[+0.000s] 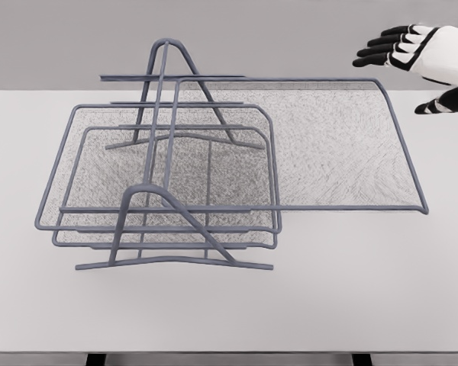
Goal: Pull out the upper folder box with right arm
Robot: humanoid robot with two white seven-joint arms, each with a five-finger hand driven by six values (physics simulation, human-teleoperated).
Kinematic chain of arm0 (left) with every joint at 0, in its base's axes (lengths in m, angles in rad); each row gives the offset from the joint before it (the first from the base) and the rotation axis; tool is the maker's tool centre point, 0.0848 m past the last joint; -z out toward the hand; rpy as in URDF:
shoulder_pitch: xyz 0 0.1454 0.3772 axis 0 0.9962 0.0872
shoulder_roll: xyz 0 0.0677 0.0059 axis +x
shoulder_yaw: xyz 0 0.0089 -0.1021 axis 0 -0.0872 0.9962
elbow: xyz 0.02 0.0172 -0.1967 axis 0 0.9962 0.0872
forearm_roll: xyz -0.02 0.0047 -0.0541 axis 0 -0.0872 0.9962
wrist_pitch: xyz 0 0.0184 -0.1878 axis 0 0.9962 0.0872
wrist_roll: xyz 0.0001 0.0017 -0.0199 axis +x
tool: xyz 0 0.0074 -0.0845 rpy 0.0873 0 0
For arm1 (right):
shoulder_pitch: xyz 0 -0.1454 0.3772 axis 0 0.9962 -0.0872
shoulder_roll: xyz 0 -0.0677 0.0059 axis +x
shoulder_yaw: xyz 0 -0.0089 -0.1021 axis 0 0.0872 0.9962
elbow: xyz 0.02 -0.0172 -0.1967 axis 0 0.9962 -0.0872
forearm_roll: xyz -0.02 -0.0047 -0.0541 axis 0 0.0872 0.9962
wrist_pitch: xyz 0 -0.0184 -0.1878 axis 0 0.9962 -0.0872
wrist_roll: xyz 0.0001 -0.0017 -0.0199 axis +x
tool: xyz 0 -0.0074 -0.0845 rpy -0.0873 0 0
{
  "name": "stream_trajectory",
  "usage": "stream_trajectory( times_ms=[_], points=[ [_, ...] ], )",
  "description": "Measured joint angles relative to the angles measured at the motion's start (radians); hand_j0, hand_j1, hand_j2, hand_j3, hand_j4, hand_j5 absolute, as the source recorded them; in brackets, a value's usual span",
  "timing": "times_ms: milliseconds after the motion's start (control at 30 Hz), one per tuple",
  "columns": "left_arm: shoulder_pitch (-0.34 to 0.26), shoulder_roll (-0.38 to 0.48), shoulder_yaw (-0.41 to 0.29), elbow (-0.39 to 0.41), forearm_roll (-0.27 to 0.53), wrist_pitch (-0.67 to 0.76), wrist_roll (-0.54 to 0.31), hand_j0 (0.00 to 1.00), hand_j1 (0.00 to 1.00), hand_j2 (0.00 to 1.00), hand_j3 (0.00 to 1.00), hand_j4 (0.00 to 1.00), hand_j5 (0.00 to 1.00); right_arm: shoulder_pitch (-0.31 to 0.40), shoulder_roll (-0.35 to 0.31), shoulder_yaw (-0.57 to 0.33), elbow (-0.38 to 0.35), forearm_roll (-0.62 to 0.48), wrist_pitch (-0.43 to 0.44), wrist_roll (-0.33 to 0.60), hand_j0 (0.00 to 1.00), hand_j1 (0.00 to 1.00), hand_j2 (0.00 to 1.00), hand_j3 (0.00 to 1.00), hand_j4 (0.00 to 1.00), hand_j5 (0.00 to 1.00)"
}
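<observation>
In the head view, the upper folder box already sticks out far to the right of the wire rack on the white table, its long axis running left to right, its left part within the rack frame. The right hand hovers just beyond the tray's far right corner, fingers spread and holding nothing, thumb pointing down toward the rim. The tray lies left of and nearer than those fingers; no left hand shows, so only the right is placed to act.
</observation>
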Motion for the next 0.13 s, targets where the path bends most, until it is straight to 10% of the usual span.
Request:
stream_trajectory(
  times_ms=[133],
  points=[
    [-0.002, 0.0, 0.0, 0.001, 0.0, 0.0, -0.001, 1.0, 1.0, 1.0, 1.0, 1.0, 1.0, 0.002, 0.062, 0.123, -0.02, -0.019, -0.002, 0.0, 1.0, 1.0, 1.0, 1.0, 1.0, 1.0]
  ],
)
